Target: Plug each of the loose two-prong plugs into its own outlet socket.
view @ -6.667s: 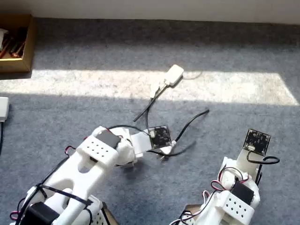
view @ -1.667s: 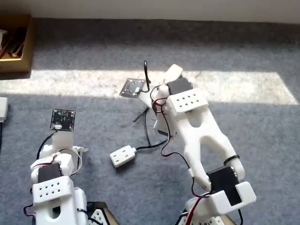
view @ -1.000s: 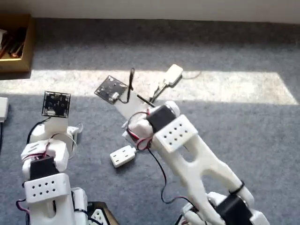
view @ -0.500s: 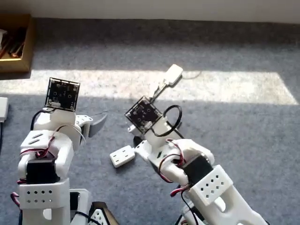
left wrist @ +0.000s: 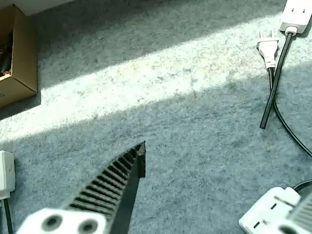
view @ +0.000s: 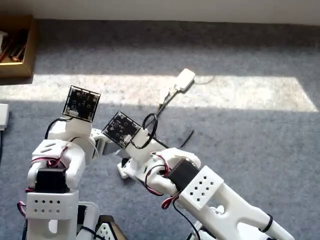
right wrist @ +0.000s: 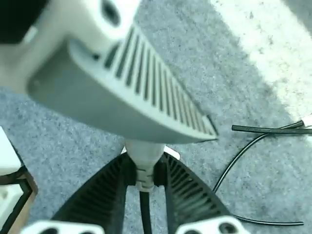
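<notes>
My right gripper (right wrist: 144, 162) is shut on a white two-prong plug (right wrist: 143, 155), whose black cable runs back between the fingers. In the high view the right arm (view: 186, 176) lies across the carpet, its tip over a white outlet block (view: 121, 173) that it mostly hides. My left gripper (view: 99, 142) hovers open just left of that block (left wrist: 269, 216), and its ribbed finger (left wrist: 118, 178) holds nothing. A second white plug (view: 164, 94) lies loose in the sunlit strip, beside another white outlet block (view: 186, 79).
A black cable (view: 170, 102) trails over the grey carpet from the far outlet block toward the arms. A cardboard box (view: 19, 47) stands at the back left. A white adapter (view: 3, 116) lies at the left edge. Open carpet stretches to the right.
The right arm has swung left from the right side and up over the near outlet block. The left arm has shifted left, away from the same block.
</notes>
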Robot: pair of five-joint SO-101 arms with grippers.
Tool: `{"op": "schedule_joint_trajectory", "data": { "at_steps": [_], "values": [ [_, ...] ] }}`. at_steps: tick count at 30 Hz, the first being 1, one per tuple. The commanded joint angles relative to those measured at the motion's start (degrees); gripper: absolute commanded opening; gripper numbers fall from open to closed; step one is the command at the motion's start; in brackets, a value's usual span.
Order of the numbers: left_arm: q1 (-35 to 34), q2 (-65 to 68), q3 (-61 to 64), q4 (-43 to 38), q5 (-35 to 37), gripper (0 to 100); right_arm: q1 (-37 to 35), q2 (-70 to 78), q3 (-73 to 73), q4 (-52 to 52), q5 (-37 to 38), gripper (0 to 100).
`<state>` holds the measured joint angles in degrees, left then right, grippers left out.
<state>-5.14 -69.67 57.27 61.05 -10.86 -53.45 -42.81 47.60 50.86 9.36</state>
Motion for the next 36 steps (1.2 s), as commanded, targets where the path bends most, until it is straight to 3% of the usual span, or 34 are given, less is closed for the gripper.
{"op": "schedule_joint_trajectory", "data": {
  "at_steps": [1,12,24,31,36],
  "values": [
    [0.75,-0.48,2.15,-0.18,-0.53,48,3.74,0.13,-5.14,0.57,-0.53,0.5],
    [0.48,-0.31,10.07,-6.59,-0.53,49,5.23,0.13,-20.62,13.67,-0.53,0.5],
    [0.48,-0.31,10.07,-6.86,-0.53,49,9.1,0.75,-22.81,15.08,-0.18,0.5],
    [-9.19,-0.31,10.15,-12.66,-0.35,49,9.19,0.84,-16.84,16.04,2.29,0.5],
    [-9.98,-0.31,10.15,-12.48,-0.44,49,9.27,0.84,-14.81,16.31,2.37,0.5]
  ]
}}
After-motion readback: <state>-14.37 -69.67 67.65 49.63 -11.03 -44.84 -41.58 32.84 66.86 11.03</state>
